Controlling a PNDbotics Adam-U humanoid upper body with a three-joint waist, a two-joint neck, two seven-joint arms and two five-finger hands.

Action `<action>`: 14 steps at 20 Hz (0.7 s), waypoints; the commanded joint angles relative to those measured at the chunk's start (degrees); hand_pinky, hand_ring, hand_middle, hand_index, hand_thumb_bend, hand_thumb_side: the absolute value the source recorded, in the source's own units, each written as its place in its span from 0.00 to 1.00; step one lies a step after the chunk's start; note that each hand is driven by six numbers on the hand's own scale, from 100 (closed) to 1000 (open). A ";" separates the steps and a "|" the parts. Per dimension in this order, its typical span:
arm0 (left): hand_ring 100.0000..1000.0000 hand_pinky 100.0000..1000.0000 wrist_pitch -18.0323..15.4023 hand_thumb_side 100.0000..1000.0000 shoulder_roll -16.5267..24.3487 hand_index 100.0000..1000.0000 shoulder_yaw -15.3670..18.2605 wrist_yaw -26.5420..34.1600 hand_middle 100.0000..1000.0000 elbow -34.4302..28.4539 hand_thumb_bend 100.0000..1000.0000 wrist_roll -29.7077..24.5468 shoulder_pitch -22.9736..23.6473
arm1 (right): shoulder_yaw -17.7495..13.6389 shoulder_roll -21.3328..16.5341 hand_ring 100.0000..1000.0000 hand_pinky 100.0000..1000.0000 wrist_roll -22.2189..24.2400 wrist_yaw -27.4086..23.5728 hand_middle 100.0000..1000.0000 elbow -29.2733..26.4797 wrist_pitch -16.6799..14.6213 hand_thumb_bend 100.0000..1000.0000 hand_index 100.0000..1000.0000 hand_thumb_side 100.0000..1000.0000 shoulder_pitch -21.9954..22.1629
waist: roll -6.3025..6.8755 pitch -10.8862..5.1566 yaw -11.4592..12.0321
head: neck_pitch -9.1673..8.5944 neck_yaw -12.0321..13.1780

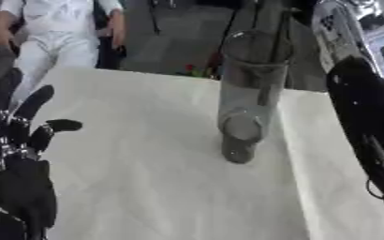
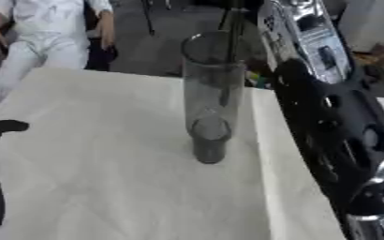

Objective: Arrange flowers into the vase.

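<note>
The white cloth-covered bench [image 1: 146,187] fills most of the view, its right edge running just beside the robot's black and silver right arm [image 2: 326,122], which crosses down that side; the right hand cannot be seen. The tall clear glass cylinder vase [image 1: 248,93] stands upright near that edge, a dark stem inside it. The left hand [image 1: 23,154] is held in the air at the lower left, fingers straight and relaxed, holding nothing, well apart from the vase.

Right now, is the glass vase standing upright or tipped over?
Upright. The vase stands on its base on the white table, open mouth up. Whether it holds a flower, cannot tell.
</note>
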 commanded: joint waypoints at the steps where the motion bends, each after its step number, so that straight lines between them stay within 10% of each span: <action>1: 0.84 0.54 0.07 0.99 -0.12 0.93 -0.29 0.18 0.92 -0.86 0.35 -0.14 -0.64 | -0.81 -0.88 0.31 0.00 0.92 0.99 0.00 0.02 -0.60 0.38 0.00 0.38 -0.99 | 0.61 -1.09 0.13 | -1.01 0.19; 8: 0.84 0.53 0.09 0.99 -0.29 0.93 -0.37 0.35 0.93 -0.86 0.34 -0.28 -0.78 | -1.38 -0.57 0.31 0.00 1.09 -0.64 0.00 0.00 -0.60 0.38 0.00 0.38 -0.79 | 0.78 -0.68 0.26 | -1.42 0.11; 14: 0.84 0.53 0.13 0.99 -0.38 0.94 -0.39 0.46 0.93 -0.86 0.34 -0.34 -0.86 | -1.26 -0.77 0.60 0.18 2.00 -0.17 0.00 -0.09 -1.04 0.39 0.00 0.51 -0.39 | 0.82 -0.34 0.19 | -1.54 0.25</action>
